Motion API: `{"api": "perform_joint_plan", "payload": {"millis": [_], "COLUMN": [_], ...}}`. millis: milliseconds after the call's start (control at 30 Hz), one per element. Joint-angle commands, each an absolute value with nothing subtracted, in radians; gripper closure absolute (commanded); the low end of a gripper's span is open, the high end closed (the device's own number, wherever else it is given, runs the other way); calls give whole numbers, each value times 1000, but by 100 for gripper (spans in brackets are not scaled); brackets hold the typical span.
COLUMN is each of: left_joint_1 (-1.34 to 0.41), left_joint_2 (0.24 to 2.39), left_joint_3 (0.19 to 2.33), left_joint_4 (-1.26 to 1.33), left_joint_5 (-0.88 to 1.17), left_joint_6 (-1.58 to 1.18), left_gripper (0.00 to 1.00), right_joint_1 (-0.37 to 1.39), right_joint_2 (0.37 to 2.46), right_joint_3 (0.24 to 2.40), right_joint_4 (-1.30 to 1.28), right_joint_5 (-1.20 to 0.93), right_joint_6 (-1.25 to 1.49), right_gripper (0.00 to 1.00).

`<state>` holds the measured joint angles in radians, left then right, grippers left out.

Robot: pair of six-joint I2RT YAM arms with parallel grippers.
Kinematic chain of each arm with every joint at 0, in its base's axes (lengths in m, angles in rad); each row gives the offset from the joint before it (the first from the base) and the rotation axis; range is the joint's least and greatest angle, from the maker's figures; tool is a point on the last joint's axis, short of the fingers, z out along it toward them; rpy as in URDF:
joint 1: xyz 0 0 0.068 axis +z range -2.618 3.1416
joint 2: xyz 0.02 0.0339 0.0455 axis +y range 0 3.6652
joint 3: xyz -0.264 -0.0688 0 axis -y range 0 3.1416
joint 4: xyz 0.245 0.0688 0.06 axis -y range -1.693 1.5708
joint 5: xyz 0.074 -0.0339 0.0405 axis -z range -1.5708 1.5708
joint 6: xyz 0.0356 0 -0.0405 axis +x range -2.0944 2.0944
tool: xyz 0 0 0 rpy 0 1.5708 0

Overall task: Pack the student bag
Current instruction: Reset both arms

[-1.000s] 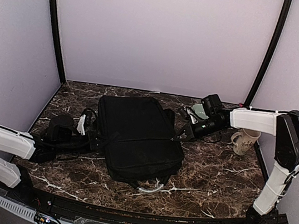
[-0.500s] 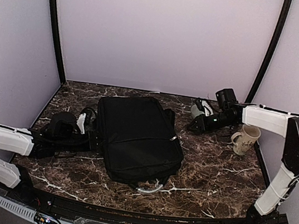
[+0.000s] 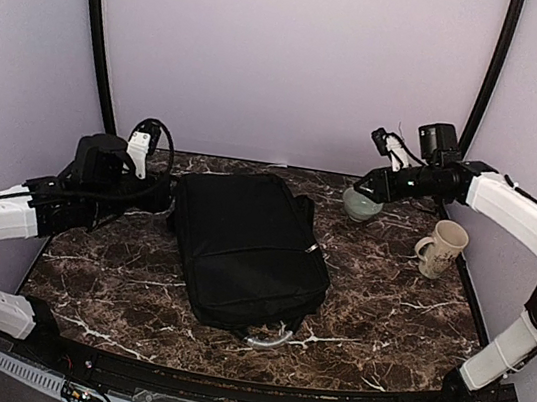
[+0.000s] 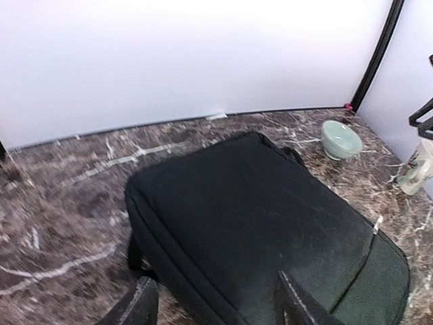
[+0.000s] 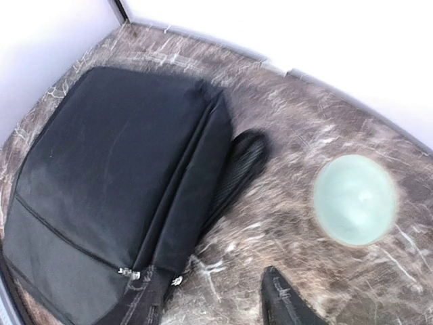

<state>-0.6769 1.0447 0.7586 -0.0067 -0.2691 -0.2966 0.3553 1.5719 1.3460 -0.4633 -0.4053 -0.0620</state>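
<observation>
Lying flat at the centre of the table [image 3: 384, 309], the student bag [image 3: 246, 248] runs its long axis from upper left to lower right of the top view, with its grey handle [image 3: 268, 338] at the lower end. The left gripper [image 4: 215, 290] hangs just beside the bag's upper-left edge, fingers spread and empty; in its wrist view the bag lies directly ahead. The right gripper [image 5: 211, 281], also spread and holding nothing, hovers at upper right above the green bowl [image 3: 361, 206], apart from the bag. The left arm is the nearer. The zip pulls [image 5: 125, 273] appear drawn together, though blur and black fabric make this uncertain. Bag contents are hidden, and both wrist views crop part of the bag.
</observation>
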Motion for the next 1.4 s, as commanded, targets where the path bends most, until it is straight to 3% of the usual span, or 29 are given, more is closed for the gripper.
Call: {"api": "perform_joint_plan", "payload": {"millis": [0,100,200,233,433,767,1367], "left_joint_1": [-648,-632,-621,-607,-566,-522,-520], "left_joint_2": [1107,1164,1206,1214,1244,1127,1129], "left_joint_3": [938,1013,1061,1069,1070,850,841], "left_joint_4": [-81,-51,-3,18,113,260,276], "left_joint_5": [-382,-441,-519,-535,-620,-496,-464], "left_joint_6": [-44,14,27,28,59,20,15], "left_gripper": [38,31,6,2,1,1,1], "right_joint_1": [321,301,291,289,287,283,241], "right_joint_2": [1476,1437,1427,1423,1382,1313,1322], "right_joint_3": [1397,1401,1431,1433,1355,1276,1269], "right_joint_4": [-408,-360,-331,-313,-230,-234,-252], "right_joint_5": [-284,-181,-2,29,181,133,-38], "right_joint_6": [-143,-143,-115,-112,-15,-20,-22], "right_gripper": [44,28,2,0,0,0,0]}}
